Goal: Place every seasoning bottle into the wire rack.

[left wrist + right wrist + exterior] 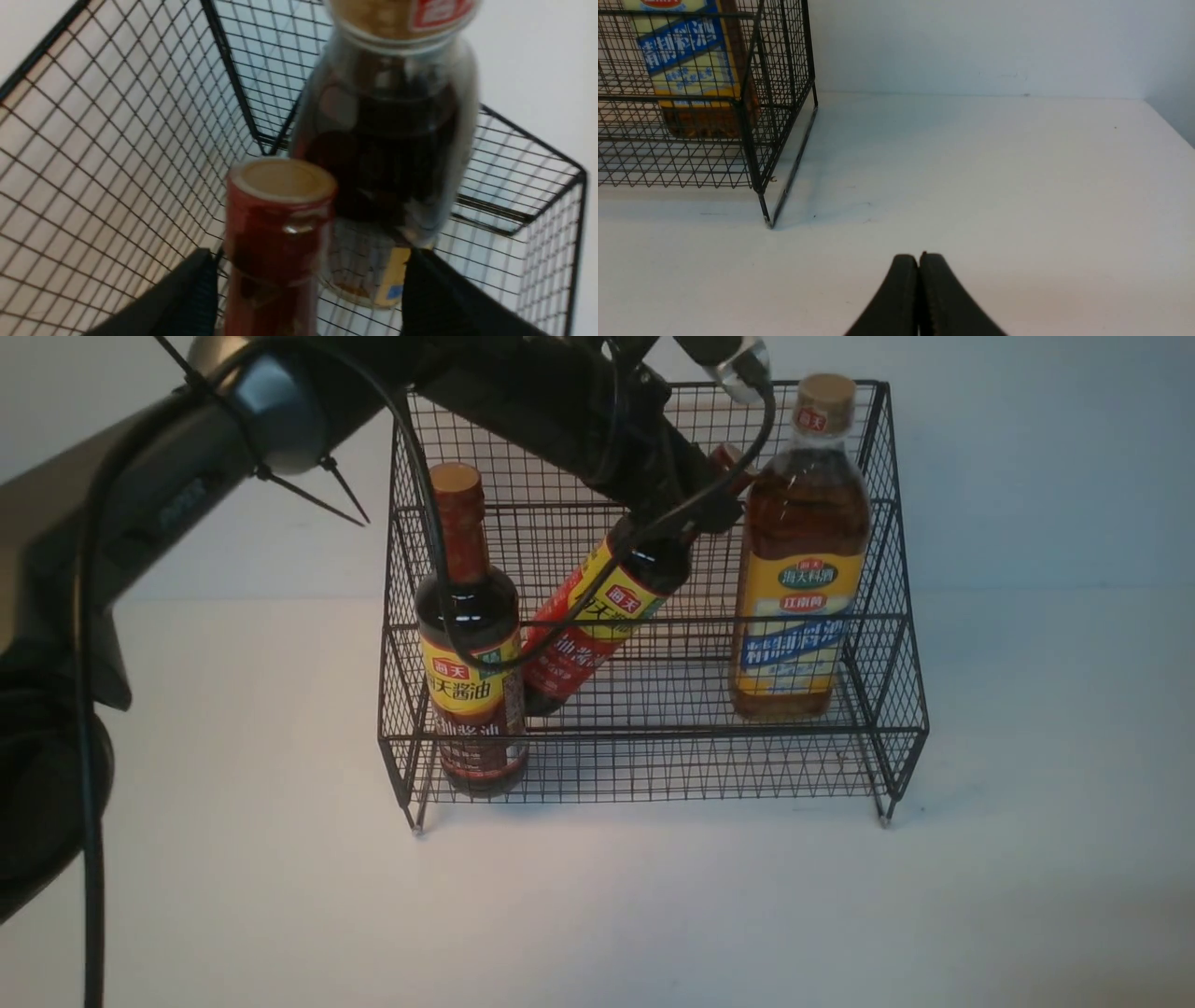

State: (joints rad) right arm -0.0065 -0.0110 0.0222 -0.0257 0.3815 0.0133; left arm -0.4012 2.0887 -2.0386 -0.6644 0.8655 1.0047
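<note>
The black wire rack (653, 775) stands mid-table. One slim soy-sauce bottle (471, 644) stands upright in its lower front tier at the left. The larger amber bottle (798, 579) stands upright at the rack's right. A second slim soy-sauce bottle (607, 607) leans inside the rack, its neck up to the right. My left gripper (695, 490) is at that neck. In the left wrist view my left gripper (308, 254) is open, the neck (275, 233) lies beside one finger with a gap to the other, and the amber bottle (387, 140) is behind. My right gripper (919, 256) is shut and empty.
The left arm and its cable (448, 616) reach over the rack's top and front. In the right wrist view the rack's right corner foot (768, 224) and the amber bottle (686, 60) lie to one side, and white table (994, 186) spreads toward a wall.
</note>
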